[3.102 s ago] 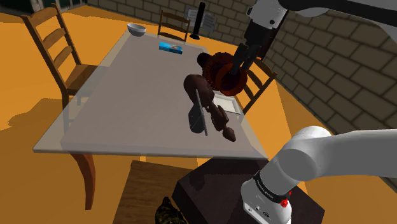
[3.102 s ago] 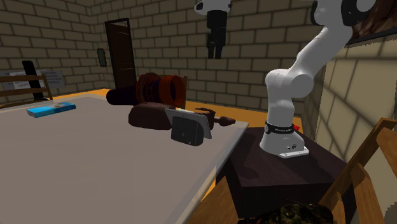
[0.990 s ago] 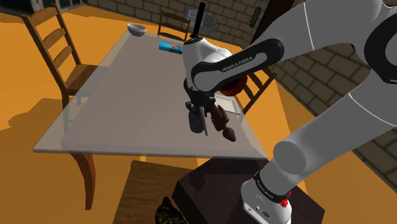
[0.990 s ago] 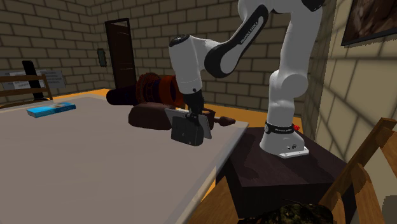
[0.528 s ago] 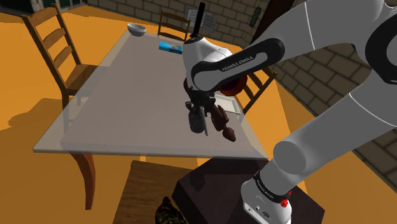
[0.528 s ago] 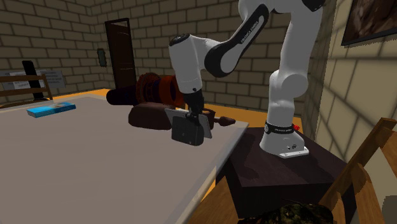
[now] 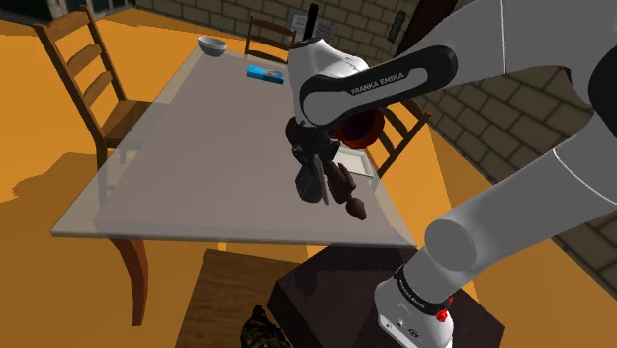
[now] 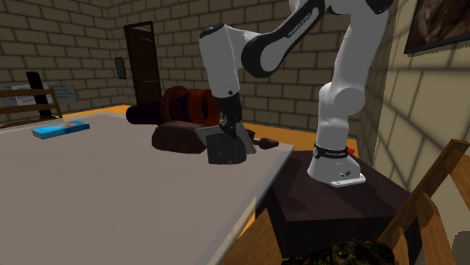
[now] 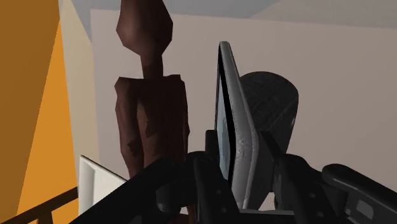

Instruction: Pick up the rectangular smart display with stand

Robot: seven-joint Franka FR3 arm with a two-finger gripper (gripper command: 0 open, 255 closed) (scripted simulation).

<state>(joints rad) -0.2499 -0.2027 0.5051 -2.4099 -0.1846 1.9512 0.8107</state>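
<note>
The smart display [image 7: 308,184] is a thin grey rectangular panel with a rounded dark stand behind it. It hangs slightly tilted just above the grey table [image 7: 148,168], near the edge closest to the robot's stand. My black gripper [image 7: 312,164] comes down from above and is shut on its upper edge. In the second exterior view the gripper [image 8: 228,129] clasps the top of the display [image 8: 224,150]. In the wrist view the panel [image 9: 232,127] runs edge-on between my two fingers [image 9: 210,184], with the gripper [image 9: 247,184] closed on it.
A dark brown pin-shaped object [image 7: 346,194] lies right beside the display, and a reddish-brown round thing [image 7: 361,124] stands behind it. A white flat sheet [image 7: 358,163], a blue book [image 7: 266,72] and a white bowl [image 7: 212,44] lie farther off. Wooden chairs [image 7: 84,69] ring the table.
The arm came down from high above and closed on the display. In the last half second the hand rose a little, lifting and tilting the display.
</note>
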